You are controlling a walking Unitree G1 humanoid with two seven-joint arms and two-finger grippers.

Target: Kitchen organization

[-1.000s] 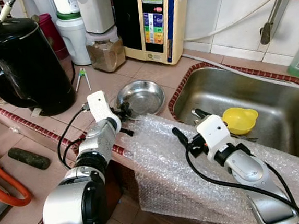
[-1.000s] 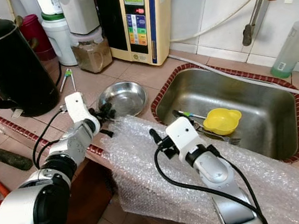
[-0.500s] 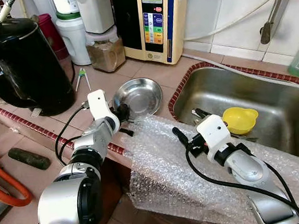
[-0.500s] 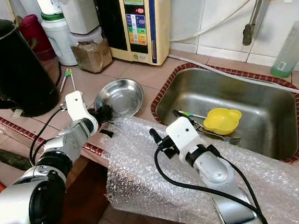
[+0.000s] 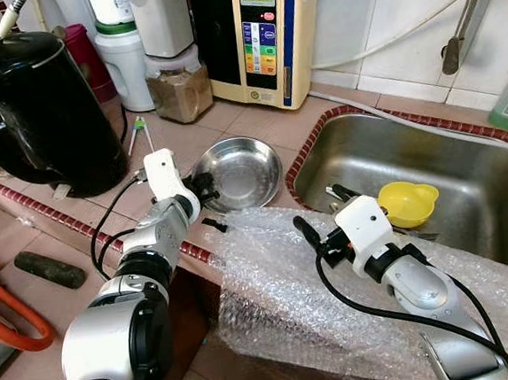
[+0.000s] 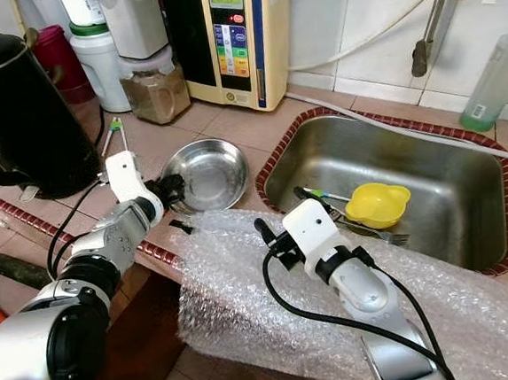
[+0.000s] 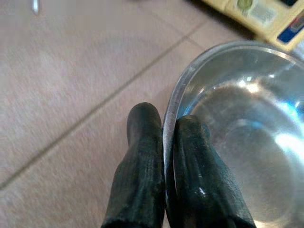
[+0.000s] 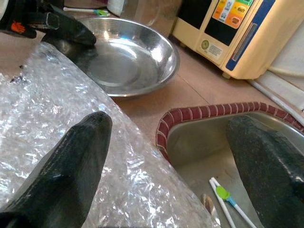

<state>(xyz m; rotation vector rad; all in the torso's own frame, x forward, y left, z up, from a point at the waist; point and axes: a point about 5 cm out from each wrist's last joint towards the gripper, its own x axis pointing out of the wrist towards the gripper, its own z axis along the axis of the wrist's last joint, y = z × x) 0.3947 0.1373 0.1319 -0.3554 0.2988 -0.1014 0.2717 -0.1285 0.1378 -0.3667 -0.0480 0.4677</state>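
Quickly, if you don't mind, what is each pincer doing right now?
Left pincer: closed on the rim of the steel bowl.
Right pincer: open, holding nothing, over the bubble wrap.

Kettle [image 5: 38,107] top inside frame edge.

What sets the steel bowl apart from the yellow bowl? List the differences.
The steel bowl is shiny metal; the yellow bowl looks plastic. The steel bowl sits on the counter, its rim pinched by the left gripper; the yellow bowl lies untouched in the sink. The steel bowl is wider. Both sit open side up.
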